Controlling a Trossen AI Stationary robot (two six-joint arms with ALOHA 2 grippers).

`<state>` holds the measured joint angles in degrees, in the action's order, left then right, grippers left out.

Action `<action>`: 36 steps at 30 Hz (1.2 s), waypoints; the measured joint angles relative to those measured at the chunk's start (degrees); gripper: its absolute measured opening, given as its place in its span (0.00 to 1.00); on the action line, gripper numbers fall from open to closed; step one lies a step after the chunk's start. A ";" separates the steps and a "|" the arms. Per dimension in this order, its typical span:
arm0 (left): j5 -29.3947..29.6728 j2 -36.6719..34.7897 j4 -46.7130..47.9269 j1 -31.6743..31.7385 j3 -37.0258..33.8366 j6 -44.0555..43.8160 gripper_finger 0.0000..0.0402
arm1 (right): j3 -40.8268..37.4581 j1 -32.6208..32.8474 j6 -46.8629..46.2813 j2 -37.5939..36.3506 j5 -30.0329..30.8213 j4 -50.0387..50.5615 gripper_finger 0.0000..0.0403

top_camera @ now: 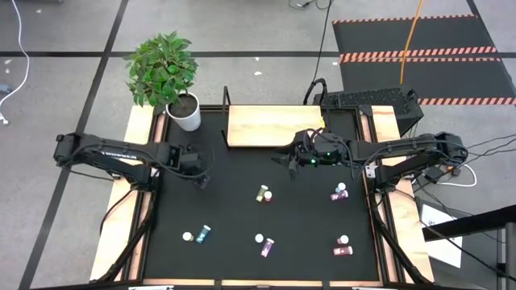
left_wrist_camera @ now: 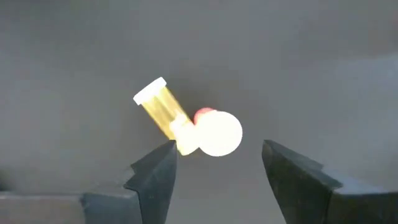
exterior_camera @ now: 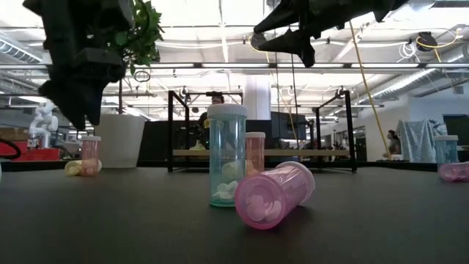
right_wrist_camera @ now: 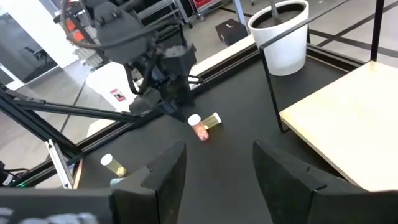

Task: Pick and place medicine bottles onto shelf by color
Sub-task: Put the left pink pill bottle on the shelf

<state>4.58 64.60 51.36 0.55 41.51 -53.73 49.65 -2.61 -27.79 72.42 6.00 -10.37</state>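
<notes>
The tan shelf board (top_camera: 270,125) stands at the table's far edge. Several small white-capped bottles are scattered on the black table. A yellow bottle (left_wrist_camera: 163,112) lies on its side against an upright pink one (left_wrist_camera: 217,132), and they sit mid-table (top_camera: 263,193). A purple bottle (top_camera: 339,192) is on the right. Teal (top_camera: 201,234), purple (top_camera: 264,244) and pink (top_camera: 343,249) bottles are near the front edge. My left gripper (left_wrist_camera: 217,149) hangs open and empty above the table, left of the yellow and pink pair (top_camera: 201,177). My right gripper (top_camera: 284,155) is open and empty, raised just in front of the shelf.
A white pot with a green plant (top_camera: 184,113) stands at the far left corner beside the shelf. Black frame posts (exterior_camera: 170,128) rise at the shelf's ends. Open black tabletop lies between the scattered bottles.
</notes>
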 joint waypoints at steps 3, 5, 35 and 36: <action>0.02 0.02 -3.28 0.00 -2.93 -0.74 0.60 | 0.00 -0.04 0.27 0.00 -0.02 0.41 0.44; 0.27 0.00 -6.38 0.05 -4.75 -0.98 0.60 | 0.00 -0.18 0.65 0.00 -0.02 0.68 0.44; 1.72 0.66 -17.13 0.16 -9.89 -2.06 0.44 | -0.04 -0.31 -1.54 0.00 -0.28 2.16 0.44; 1.71 0.66 -17.16 0.16 -9.88 -2.06 0.43 | -0.04 -0.31 -1.54 0.00 -0.28 2.16 0.44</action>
<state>6.29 65.25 34.20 0.71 31.63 -55.79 49.60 -2.92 -29.32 72.42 5.72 -8.21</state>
